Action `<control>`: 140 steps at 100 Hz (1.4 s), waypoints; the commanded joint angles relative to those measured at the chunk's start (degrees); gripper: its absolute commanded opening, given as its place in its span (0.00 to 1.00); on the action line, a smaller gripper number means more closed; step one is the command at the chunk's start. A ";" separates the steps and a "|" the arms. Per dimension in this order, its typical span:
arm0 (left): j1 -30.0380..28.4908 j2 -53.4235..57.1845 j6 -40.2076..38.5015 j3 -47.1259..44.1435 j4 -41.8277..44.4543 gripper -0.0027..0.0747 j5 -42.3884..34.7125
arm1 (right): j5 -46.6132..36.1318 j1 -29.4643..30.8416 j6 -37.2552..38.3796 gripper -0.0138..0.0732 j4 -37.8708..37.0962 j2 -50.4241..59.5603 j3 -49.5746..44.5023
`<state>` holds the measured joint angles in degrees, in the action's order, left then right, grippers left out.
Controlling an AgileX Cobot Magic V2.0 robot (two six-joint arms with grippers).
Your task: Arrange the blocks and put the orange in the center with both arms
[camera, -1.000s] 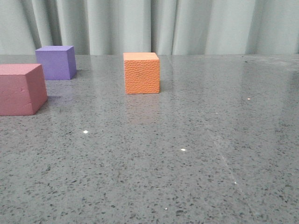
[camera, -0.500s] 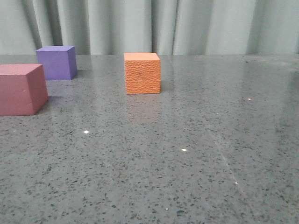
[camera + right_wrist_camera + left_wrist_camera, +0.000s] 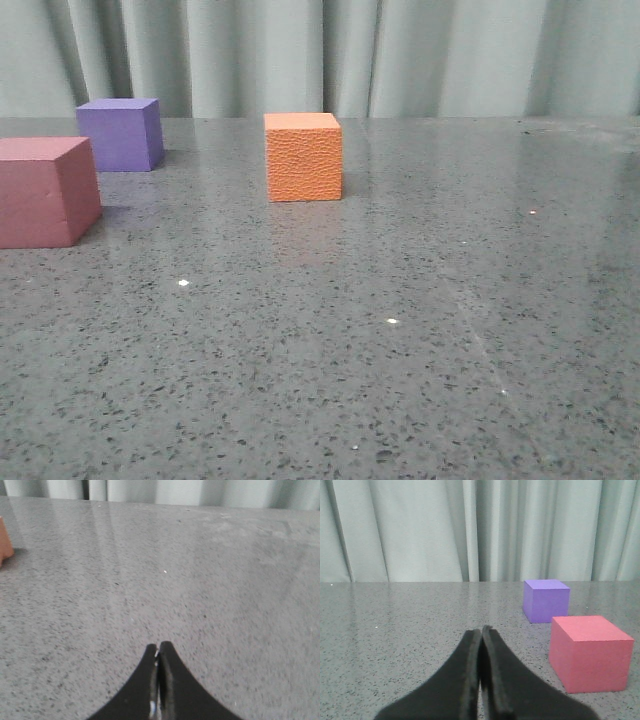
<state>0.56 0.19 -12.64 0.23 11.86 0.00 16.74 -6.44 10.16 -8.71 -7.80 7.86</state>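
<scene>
I count three cubes on the grey speckled tabletop (image 3: 400, 380): one orange cube (image 3: 303, 157) upper centre of the front view, one purple cube (image 3: 120, 134) upper left, one pink cube (image 3: 45, 192) at the left edge — all well apart. I can read no writing on any of them. Pleated pale curtain (image 3: 300, 55) behind. Left gripper (image 3: 481, 632) and right gripper (image 3: 158, 647) — fingers pressed together, holding nothing.
</scene>
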 commanded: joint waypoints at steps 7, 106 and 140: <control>-0.06 1.90 0.05 -3.03 -0.49 0.01 -4.35 | -8.66 2.97 -0.61 0.08 3.56 5.05 -4.67; -0.06 1.90 0.05 -3.03 -0.49 0.01 -4.35 | -10.29 3.53 -2.77 0.08 6.71 9.81 -8.61; -0.06 1.90 0.05 -3.03 -0.49 0.01 -4.35 | -10.29 3.53 -2.77 0.08 6.71 9.81 -8.61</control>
<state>0.56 0.19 -12.64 0.23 11.86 0.00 11.29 -3.23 7.95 -1.89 0.59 -1.60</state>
